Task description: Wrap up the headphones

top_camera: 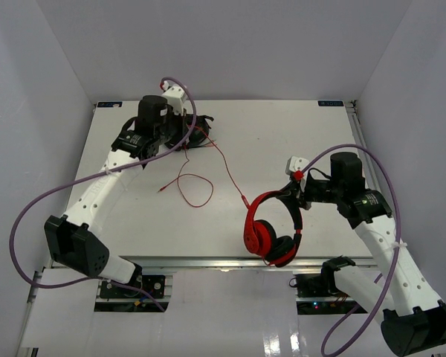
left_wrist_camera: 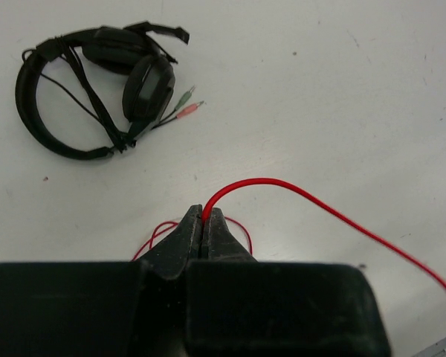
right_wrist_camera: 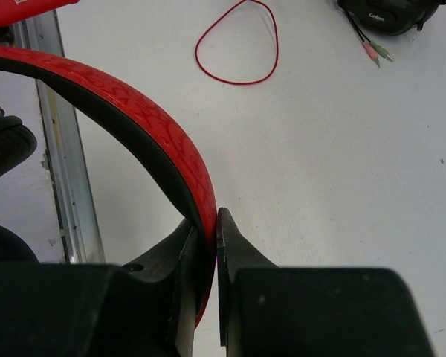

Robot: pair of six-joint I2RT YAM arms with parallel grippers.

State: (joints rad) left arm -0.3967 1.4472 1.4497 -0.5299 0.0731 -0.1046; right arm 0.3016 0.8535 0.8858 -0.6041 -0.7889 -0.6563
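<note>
One pair of red headphones [top_camera: 271, 232] is being held over the near right part of the desk [top_camera: 297, 126], close to its near edge, with the right gripper [right_wrist_camera: 212, 219] clamping tight on the red headband [right_wrist_camera: 126, 104]. Its single thin cable [top_camera: 208, 178] is trailing across the desk toward the far left corner. There the left gripper [left_wrist_camera: 204, 216] is pinching it between closed jaws, near one pair of black headphones [left_wrist_camera: 97, 89].

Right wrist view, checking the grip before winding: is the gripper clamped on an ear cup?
No, the right gripper is shut on the red headphones' headband, pinching the curved band between its fingers.
</note>
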